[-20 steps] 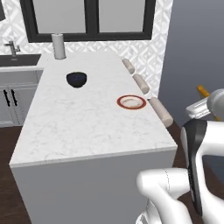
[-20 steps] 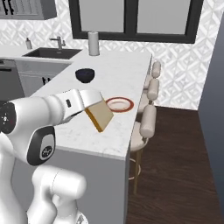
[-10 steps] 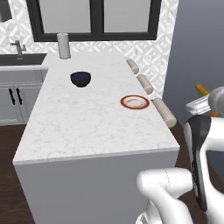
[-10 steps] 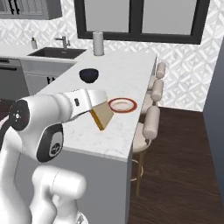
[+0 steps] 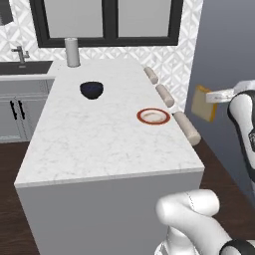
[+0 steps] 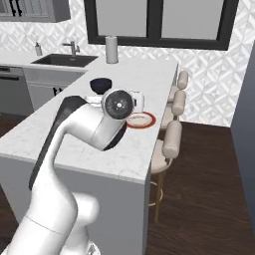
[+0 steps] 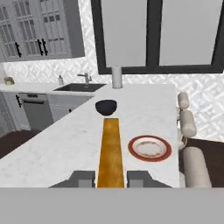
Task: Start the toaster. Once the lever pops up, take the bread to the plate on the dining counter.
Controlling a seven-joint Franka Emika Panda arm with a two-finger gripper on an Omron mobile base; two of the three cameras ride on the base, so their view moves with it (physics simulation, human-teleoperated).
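Holding the flat tan-orange bread slice (image 7: 110, 153) edge-on between its two dark fingertips, our two-finger gripper (image 7: 110, 178) sits clamped on it at the bottom centre of the hand view. We see the round red-rimmed plate (image 7: 149, 147) lower right of centre on the white marble dining counter (image 7: 70, 144), with a dark round bowl (image 7: 106, 106) above the slice, mid-frame.
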